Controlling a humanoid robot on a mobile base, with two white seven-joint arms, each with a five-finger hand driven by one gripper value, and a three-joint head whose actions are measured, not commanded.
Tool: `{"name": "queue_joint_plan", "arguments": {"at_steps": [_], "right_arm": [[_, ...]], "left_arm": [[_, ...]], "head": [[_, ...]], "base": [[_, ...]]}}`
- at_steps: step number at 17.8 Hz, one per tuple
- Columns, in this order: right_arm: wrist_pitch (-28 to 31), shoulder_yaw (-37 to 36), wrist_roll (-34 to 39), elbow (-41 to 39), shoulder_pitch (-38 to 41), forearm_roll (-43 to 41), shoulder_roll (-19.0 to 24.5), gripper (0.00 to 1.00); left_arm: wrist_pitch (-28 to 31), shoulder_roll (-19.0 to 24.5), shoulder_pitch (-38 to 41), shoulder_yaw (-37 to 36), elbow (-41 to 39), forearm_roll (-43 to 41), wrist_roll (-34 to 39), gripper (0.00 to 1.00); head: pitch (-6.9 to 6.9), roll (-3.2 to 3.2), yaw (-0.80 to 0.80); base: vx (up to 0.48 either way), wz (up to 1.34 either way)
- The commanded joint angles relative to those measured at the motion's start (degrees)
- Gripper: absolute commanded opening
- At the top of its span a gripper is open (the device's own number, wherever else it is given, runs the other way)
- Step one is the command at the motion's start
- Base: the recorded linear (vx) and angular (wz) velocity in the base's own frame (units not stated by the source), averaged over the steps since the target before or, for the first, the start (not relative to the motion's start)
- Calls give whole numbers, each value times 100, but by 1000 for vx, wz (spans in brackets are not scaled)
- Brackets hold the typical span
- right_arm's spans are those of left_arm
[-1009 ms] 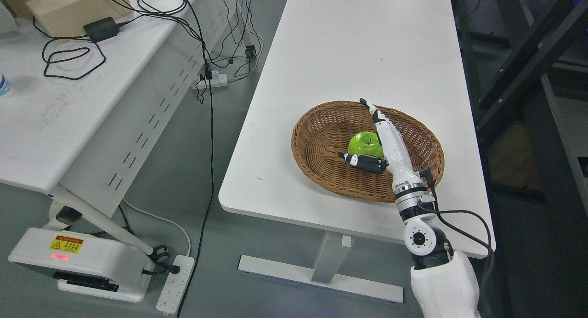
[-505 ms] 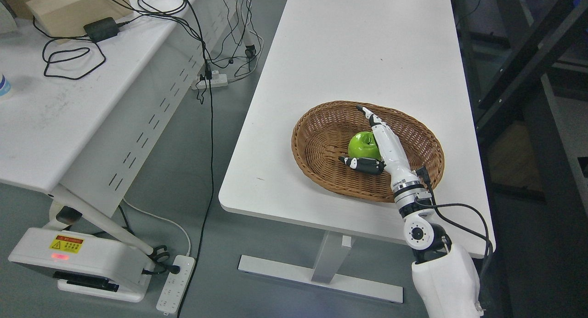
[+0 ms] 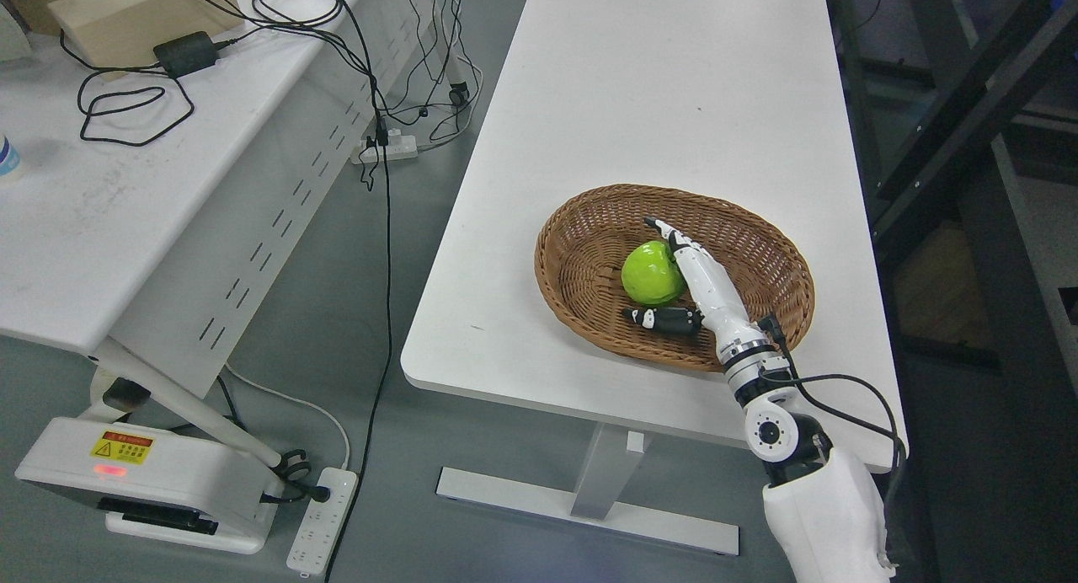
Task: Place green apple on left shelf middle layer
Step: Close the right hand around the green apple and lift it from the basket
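Our right robot hand lies open in the basket near the desk's front edge, fingers flat beside the apple, gripping nothing; closing could roll it away.

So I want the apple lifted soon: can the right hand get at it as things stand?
Probably yes. The right hand lies open inside the basket, against the green apple, with nothing between them.
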Motion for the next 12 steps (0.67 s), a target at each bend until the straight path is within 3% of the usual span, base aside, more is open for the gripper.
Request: {"name": "queue_joint_plan", "arguments": {"at_steps": [1,7,8,10,12], "right_arm": [[23,23,-283,173,11,-4,-65,61],[94,-38,-776,121,37,-48,-39,33],[94,-47,-907,68,46,-48,-39,27],[59,-73,-1311,-221,151,-48,-48,2],[-28,-161,-1899,-616,300,-57,-65,0]], "left_arm": [[1,100,0,0,0,0,0,100],[9,100,0,0,0,0,0,100],[1,100,0,0,0,0,0,100],[9,100,0,0,0,0,0,100],[9,100,0,0,0,0,0,100]], "head": [[0,0,0],[0,0,0],[0,0,0],[0,0,0],[0,0,0]], "base": [[0,0],[0,0],[0,0],[0,0],[0,0]]}}
